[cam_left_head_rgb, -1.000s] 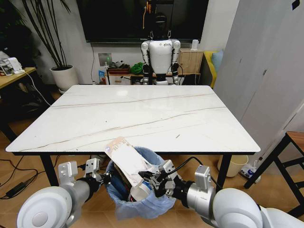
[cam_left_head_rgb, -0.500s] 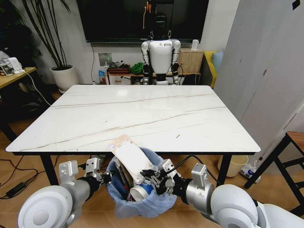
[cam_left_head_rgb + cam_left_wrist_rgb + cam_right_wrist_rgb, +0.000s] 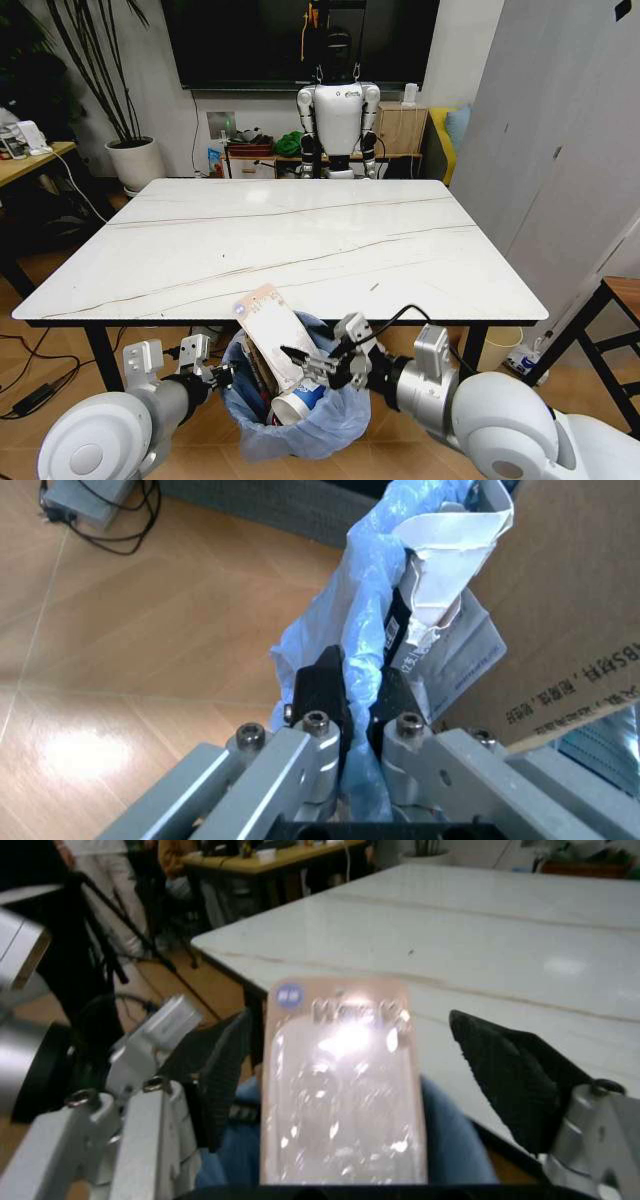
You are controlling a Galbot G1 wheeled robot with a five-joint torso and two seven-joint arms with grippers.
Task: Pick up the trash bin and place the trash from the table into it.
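1. Below the near edge of the table (image 3: 300,240), the trash bin (image 3: 290,425) stood on the floor, the left gripper's fingers pinching the blue bag's rim.
2. Right gripper (image 3: 380,1087) stood spread either side of a pink packet (image 3: 342,1080), whose long axis leaned up out of the bin.
3. Whether those fingers touched the packet was unclear; the bin's depths were hidden.
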